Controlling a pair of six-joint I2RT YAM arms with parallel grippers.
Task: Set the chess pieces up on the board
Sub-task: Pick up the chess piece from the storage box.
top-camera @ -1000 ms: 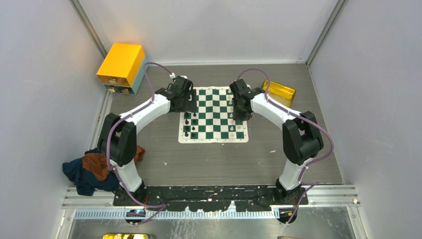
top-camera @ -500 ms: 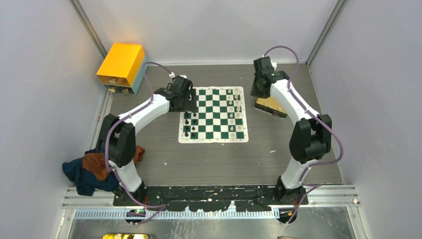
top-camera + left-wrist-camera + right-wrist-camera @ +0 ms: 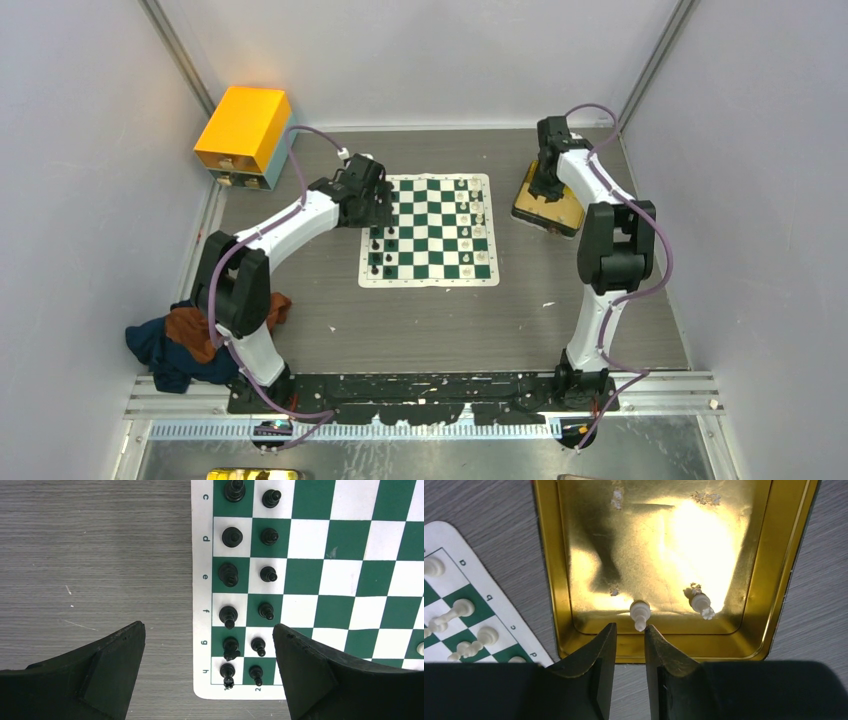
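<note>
The green-and-white board [image 3: 430, 232] lies mid-table. Black chess pieces [image 3: 229, 575] stand in two columns along its left edge, also seen from above [image 3: 381, 250]. White pieces [image 3: 472, 215] stand along its right edge, and some show in the right wrist view [image 3: 459, 609]. My left gripper [image 3: 209, 645] is wide open and empty above the board's left edge, over the last black pieces. My right gripper [image 3: 630, 628] hovers over the near rim of the yellow tray [image 3: 549, 580], jaws a narrow gap apart and empty. A white pawn [image 3: 639, 614] lies just beyond its tips. A second white piece [image 3: 701, 603] lies to the right.
An orange-yellow box [image 3: 243, 130] stands at the back left corner. A heap of dark and orange cloth [image 3: 190, 335] lies at the left edge near the left arm's base. The tray [image 3: 548, 208] sits right of the board, grey walls around.
My right arm has swung away from the board's right side, back and to the right, to above the yellow tray. The left arm has barely moved.
</note>
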